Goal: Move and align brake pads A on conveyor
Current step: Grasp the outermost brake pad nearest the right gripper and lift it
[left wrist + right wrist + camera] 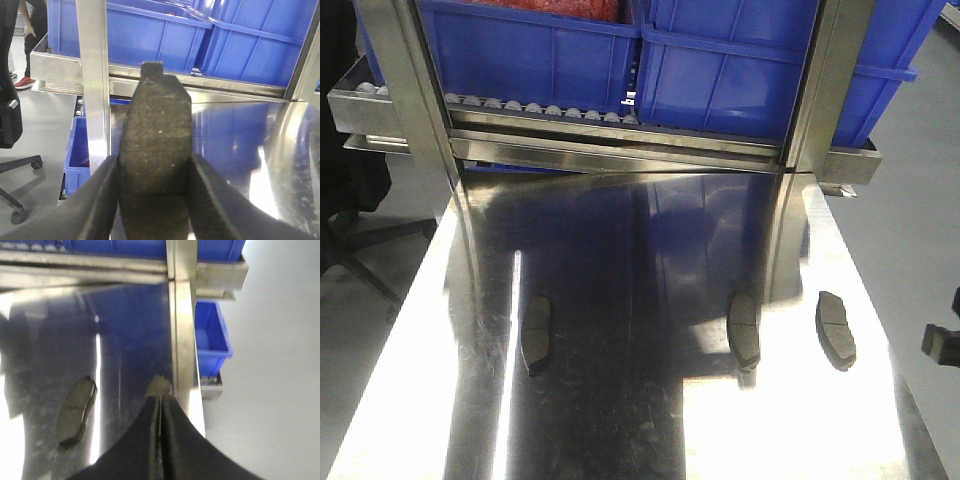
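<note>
A shiny steel table [620, 430] fills the front view, and blue bins [530, 60] stand on a roller rack [620, 150] across the top of the frame. Three pads lie flat on the table in a loose row across the middle of the frame. The left pad [536, 333] is well apart from the others. The middle pad [743, 329] is right of centre, and the right pad [835, 329] is near it but not touching.

The fourth pad [155, 125] stands upright in the centre of the left wrist view. The left gripper [155, 195] clamps it on its two long sides, above the table. The right gripper [160, 412] has its jaws pressed together with nothing between them, and it hangs over the table near the edge. The conveyor is the shiny steel table.

I judge that the step in hand is the carrying of one pad, and three are not yet moved. The next move calls for laying the fourth pad flat on the conveyor and square to its edge, and only then opening.
</note>
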Controlling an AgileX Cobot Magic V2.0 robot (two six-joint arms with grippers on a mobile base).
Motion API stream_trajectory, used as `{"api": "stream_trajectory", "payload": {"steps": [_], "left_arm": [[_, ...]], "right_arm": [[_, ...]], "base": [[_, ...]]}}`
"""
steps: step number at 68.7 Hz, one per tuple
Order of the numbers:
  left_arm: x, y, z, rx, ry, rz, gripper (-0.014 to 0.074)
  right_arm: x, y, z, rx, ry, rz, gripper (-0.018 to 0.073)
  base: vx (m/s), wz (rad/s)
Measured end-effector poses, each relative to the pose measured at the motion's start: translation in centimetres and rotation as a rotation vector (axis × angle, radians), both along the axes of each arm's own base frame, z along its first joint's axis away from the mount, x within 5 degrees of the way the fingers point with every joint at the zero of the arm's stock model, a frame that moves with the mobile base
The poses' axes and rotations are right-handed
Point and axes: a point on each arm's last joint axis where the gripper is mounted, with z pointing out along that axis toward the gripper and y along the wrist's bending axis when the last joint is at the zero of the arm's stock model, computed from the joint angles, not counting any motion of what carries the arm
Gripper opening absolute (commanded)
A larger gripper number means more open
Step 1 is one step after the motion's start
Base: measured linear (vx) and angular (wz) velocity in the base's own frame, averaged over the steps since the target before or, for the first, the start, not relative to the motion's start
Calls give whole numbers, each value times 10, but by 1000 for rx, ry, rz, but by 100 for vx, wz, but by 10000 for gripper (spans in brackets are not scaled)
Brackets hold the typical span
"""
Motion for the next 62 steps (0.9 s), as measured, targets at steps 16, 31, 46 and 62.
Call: {"api": "stream_trajectory", "payload": {"steps": [16, 31, 46, 62], "left_arm": [[0, 0, 0, 0, 0, 0, -6], [0, 0, 0, 0, 0, 0, -6], [0, 0, 0, 0, 0, 0, -6], [0, 0, 0, 0, 0, 0, -6]], "right_arm": [[12, 1, -6, -7, 147, 14, 71], [41, 3, -2, -8, 319, 26, 279], [80, 4, -1, -9, 442, 33, 428], [130, 6, -21, -5, 612, 36, 436]], "base": [[0, 0], [0, 0], [0, 0], [0, 0]]}}
